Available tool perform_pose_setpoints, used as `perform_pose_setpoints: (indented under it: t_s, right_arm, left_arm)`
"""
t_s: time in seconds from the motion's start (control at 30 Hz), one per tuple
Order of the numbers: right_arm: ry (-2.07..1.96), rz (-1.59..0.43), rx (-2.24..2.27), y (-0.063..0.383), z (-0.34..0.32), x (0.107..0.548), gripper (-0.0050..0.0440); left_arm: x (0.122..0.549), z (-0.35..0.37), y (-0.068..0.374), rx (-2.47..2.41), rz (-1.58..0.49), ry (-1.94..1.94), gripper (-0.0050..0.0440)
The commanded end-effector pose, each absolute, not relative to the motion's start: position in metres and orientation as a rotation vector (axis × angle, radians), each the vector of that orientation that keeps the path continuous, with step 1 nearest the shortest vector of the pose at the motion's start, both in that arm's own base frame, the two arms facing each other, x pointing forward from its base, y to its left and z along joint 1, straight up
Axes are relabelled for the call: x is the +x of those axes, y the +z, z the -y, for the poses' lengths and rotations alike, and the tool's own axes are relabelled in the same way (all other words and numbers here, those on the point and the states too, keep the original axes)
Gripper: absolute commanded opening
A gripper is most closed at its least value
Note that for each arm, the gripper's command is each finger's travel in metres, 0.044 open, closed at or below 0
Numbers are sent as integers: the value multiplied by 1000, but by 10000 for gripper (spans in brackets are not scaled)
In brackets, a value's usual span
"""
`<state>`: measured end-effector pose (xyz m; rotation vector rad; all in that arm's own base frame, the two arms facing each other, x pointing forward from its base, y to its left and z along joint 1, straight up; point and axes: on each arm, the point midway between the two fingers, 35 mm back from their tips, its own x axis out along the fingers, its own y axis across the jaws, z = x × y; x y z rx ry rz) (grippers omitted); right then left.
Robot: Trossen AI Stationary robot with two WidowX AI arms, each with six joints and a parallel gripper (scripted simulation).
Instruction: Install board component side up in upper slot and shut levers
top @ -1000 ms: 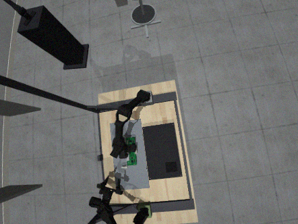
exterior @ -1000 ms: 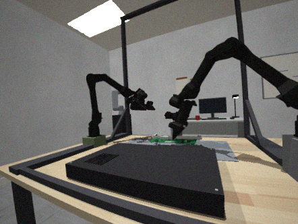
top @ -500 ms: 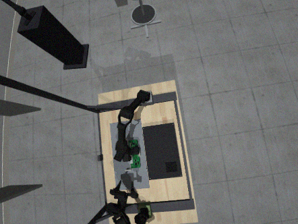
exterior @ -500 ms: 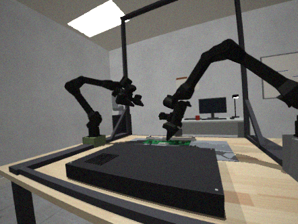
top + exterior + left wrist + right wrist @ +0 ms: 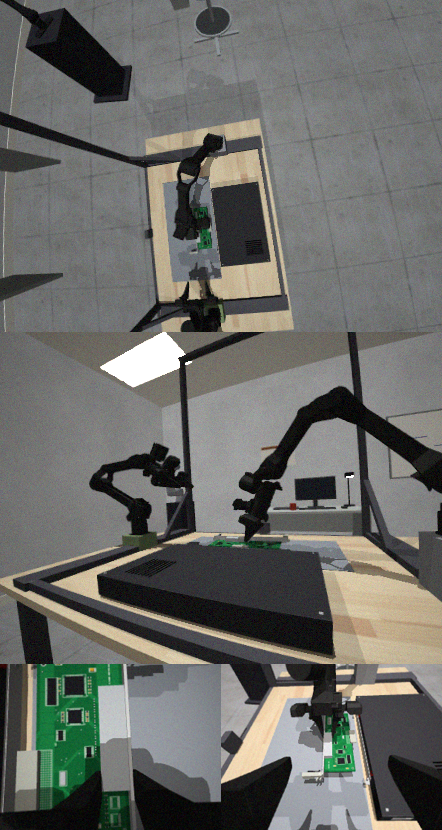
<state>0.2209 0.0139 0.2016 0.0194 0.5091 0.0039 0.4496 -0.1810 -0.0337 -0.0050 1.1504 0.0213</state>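
The green board (image 5: 205, 242) (image 5: 74, 739) (image 5: 343, 743) is component side up, its connector edge facing the enclosure (image 5: 240, 220) (image 5: 210, 577) (image 5: 388, 731). My left gripper (image 5: 202, 223) (image 5: 248, 538) (image 5: 116, 774) (image 5: 328, 737) is shut on the board at the pale block along its panel. The board is close beside the enclosure's slotted front; its exact height is unclear. The near lever (image 5: 311, 774) points straight out from the panel. The other lever is hidden by the left gripper. My right gripper (image 5: 197, 287) (image 5: 189, 485) (image 5: 340, 760) is open and empty, above the mat's near end in its wrist view.
A grey mat (image 5: 175, 260) (image 5: 280, 738) lies beside the enclosure. The enclosure lies flat on the wooden bench (image 5: 245, 290) (image 5: 370, 602), inside the dark frame rails (image 5: 150, 622). Frame posts (image 5: 185, 422) rise at the far side. The left arm spans part of the mat.
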Motion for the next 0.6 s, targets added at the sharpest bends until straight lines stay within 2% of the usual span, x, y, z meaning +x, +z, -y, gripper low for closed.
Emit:
perform_pose_setpoints:
  t_s: [0.0,0.37,0.57]
  right_arm:
    - [65,-478,-3,202,-8,204,400]
    - [86,-446,-22,204,-8,196,400]
    - [86,-446,-22,204,-8,196,400]
  left_arm:
    - [460,189,-3,-29,-1081,-5,81]
    - [464,192,3,-31,-1074,-9,81]
    - [458,174,-10,-25,-1092,-2,81]
